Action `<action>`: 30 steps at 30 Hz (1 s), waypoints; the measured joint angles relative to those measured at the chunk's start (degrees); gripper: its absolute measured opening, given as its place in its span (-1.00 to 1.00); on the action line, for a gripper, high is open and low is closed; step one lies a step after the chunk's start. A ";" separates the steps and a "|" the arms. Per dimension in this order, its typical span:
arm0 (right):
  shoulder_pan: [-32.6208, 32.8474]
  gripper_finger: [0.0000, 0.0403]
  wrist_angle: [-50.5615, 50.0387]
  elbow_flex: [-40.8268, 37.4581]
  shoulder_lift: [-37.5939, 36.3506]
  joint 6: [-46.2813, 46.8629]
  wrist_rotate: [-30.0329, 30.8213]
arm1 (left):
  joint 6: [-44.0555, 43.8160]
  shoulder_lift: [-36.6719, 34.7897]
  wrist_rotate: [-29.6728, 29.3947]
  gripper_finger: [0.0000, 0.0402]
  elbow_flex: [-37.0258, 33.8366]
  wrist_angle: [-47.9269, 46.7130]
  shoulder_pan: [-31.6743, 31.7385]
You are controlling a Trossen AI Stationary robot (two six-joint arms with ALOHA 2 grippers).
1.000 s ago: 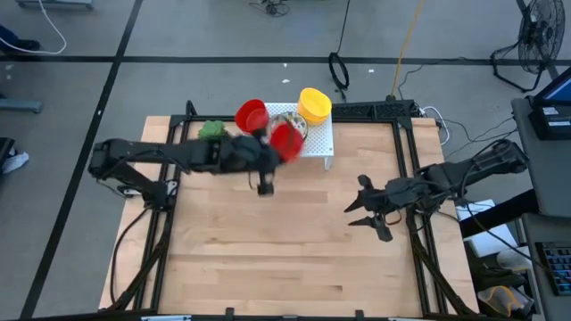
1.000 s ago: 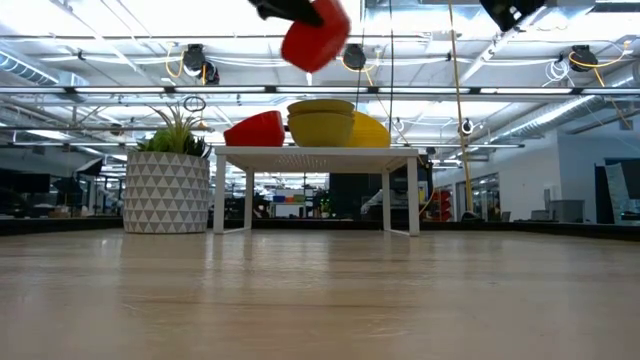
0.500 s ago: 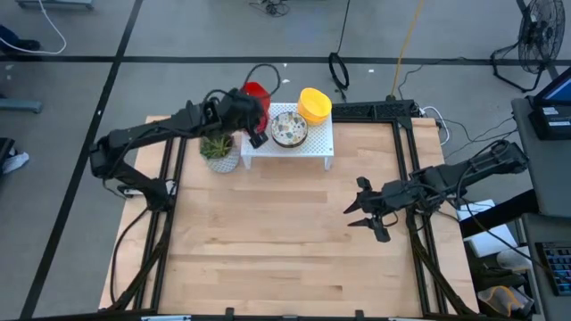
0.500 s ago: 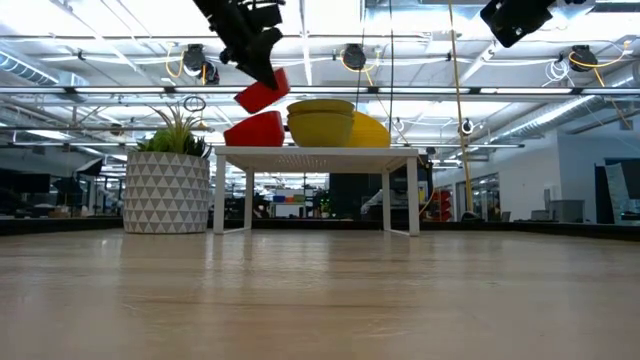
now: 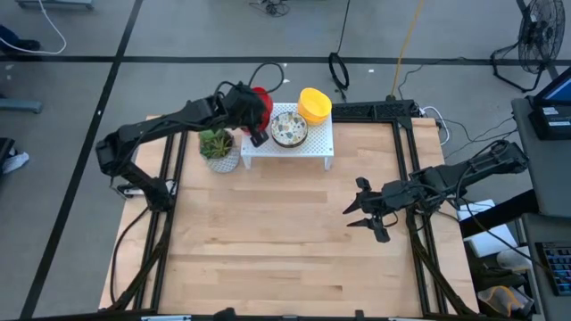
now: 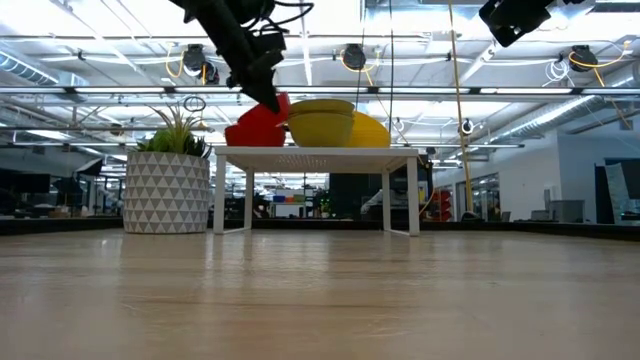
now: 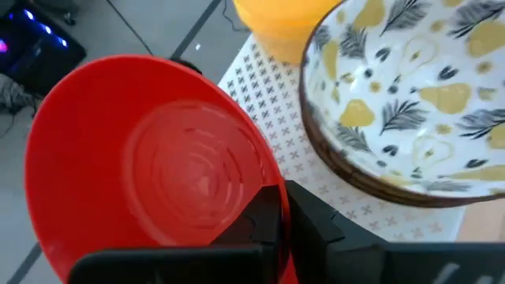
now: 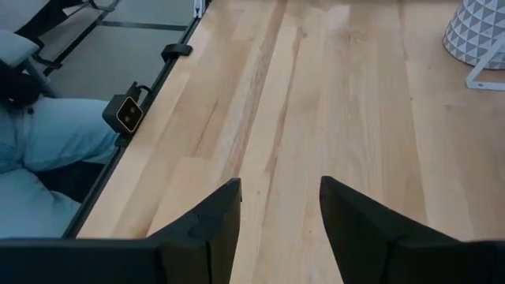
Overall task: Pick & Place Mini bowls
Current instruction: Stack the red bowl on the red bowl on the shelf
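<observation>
While the left gripper (image 5: 256,134) reached over the far left end of the white perforated rack (image 5: 314,144), its fingers (image 7: 268,217) were closed on the rim of a red mini bowl (image 7: 150,158), one finger inside the bowl and the rest of the gripper outside it. In the low view that red bowl (image 6: 258,124) sat tilted at the rack's left end, just beside the stacked yellow bowl (image 6: 320,120), with the left arm coming down onto it from above. From the high view, the red bowl (image 5: 259,96) showed at the rack's far left corner, partly hidden by the arm. A speckled patterned bowl (image 5: 288,128) sat in the middle of the rack, and in the left wrist view its white inside carried leaf and pear shapes (image 7: 410,87). Another yellow bowl (image 5: 314,102) stood at the far right corner of the rack. A green plant in a pale patterned pot (image 5: 219,147) stood on the tabletop (image 5: 285,241) just left of the rack. The right gripper (image 5: 368,212) hung over the right part of the tabletop, well apart from the rack, its fingers (image 8: 213,221) spread and holding nothing.
</observation>
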 joint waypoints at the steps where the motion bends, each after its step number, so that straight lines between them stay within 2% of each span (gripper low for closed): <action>1: 0.00 -0.21 0.04 0.00 0.00 0.00 -0.02 | 0.39 -0.31 0.00 -0.91 0.00 0.14 -0.07; 7: 0.00 -0.21 0.04 0.00 0.00 -0.28 -0.02 | 0.14 -2.55 0.11 -0.97 0.00 -2.71 -0.08; 14: 0.00 -0.22 0.02 0.00 0.00 -0.28 0.00 | -1.53 -2.86 0.31 -0.89 0.00 -9.26 -0.22; 20: 0.00 -0.23 0.04 0.00 0.00 0.07 0.00 | -1.95 -2.44 0.61 -0.97 0.00 -8.83 -1.14; 30: 0.00 -0.23 0.04 0.00 0.00 0.13 0.00 | -5.62 -2.45 0.03 -0.64 0.02 -8.72 -1.45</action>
